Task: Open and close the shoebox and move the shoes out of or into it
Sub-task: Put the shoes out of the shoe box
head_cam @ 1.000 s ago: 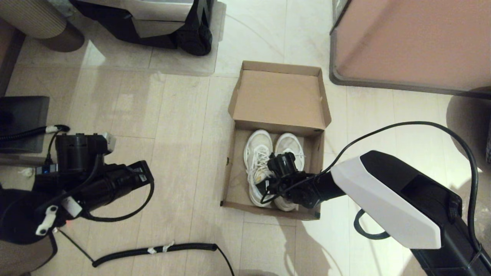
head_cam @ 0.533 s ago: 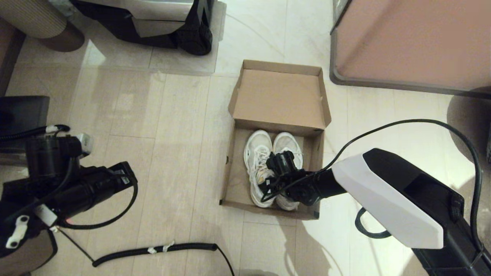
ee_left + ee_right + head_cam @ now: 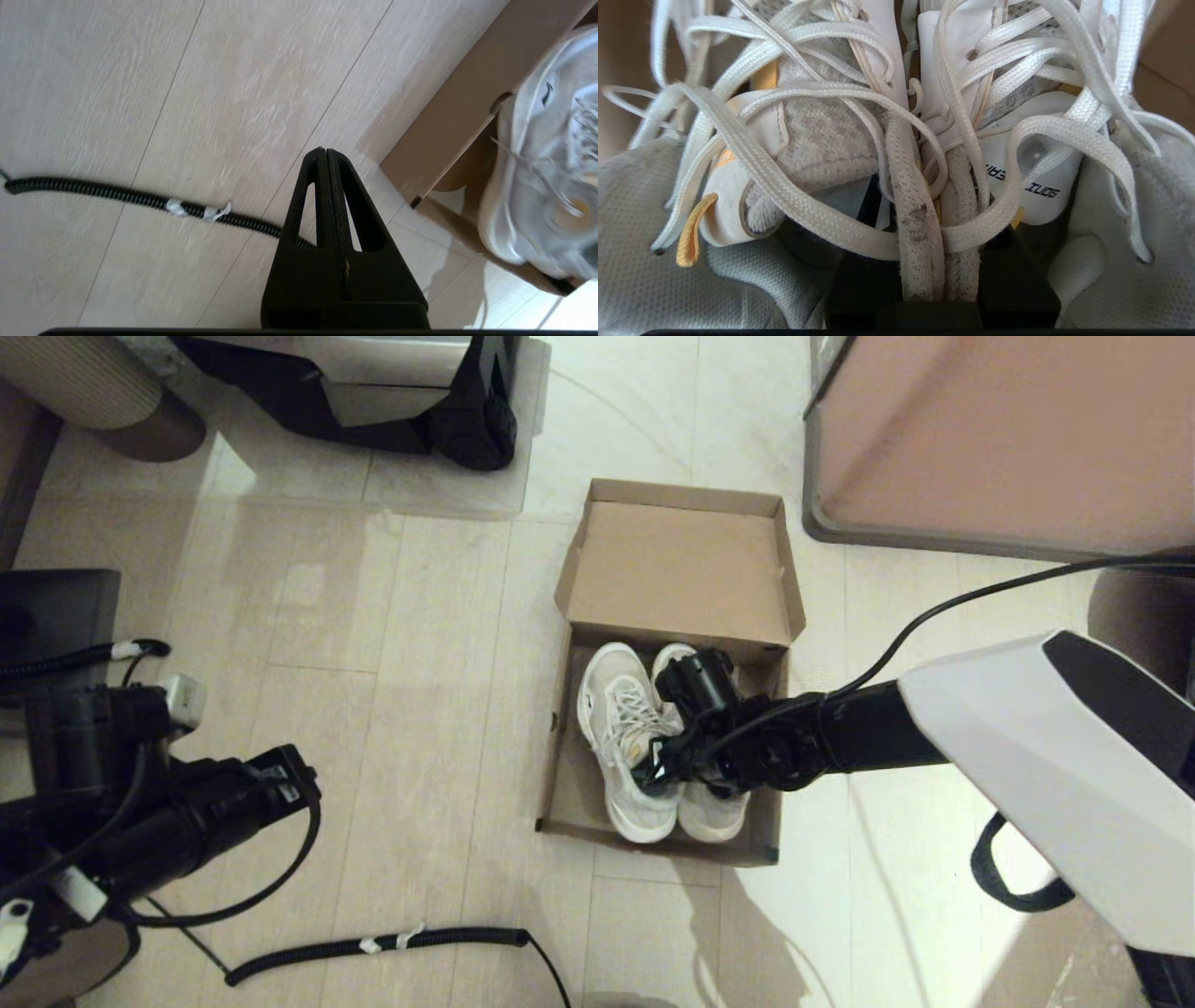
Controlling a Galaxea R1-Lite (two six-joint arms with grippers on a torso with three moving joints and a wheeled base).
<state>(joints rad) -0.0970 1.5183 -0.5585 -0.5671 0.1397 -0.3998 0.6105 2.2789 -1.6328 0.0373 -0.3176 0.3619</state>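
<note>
Right hand clamped on inner collars of both sneakers, pinched together, over the open shoebox on the floor. Left hand fully closed, empty, beside the box.

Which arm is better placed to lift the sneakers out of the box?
Right. The right gripper is clamped on both sneakers' inner collars inside the open shoebox. The left gripper is shut over bare floor, beside the box.
</note>
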